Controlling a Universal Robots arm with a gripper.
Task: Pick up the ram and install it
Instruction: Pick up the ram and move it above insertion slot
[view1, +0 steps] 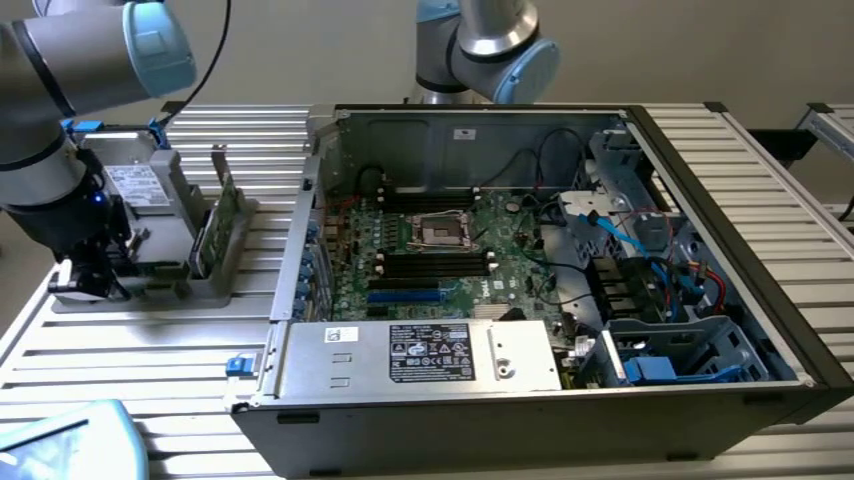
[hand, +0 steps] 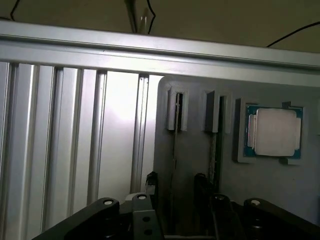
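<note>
- The ram (hand: 173, 155) stands on edge in a slot of the grey holder (hand: 195, 165); in the wrist view you see it edge-on, in line with the gap between the fingers.
- A second stick (hand: 215, 147) stands in the neighbouring slot, just beside it; the silver processor (hand: 274, 132) lies flat in its own recess of the same holder.
- Your gripper (hand: 175, 186) has its jaws part open and grips nothing; you cannot tell whether a fingertip touches the ram.
- In the exterior view the gripper (view1: 88, 272) hangs low at the left of the frame, over the holder (view1: 187, 290) on the slatted table (view1: 134, 350); a green card (view1: 214, 230) with a metal bracket stands in that holder; the open computer case (view1: 747, 330) sits at centre and right, its motherboard (view1: 441, 250) exposed.
</note>
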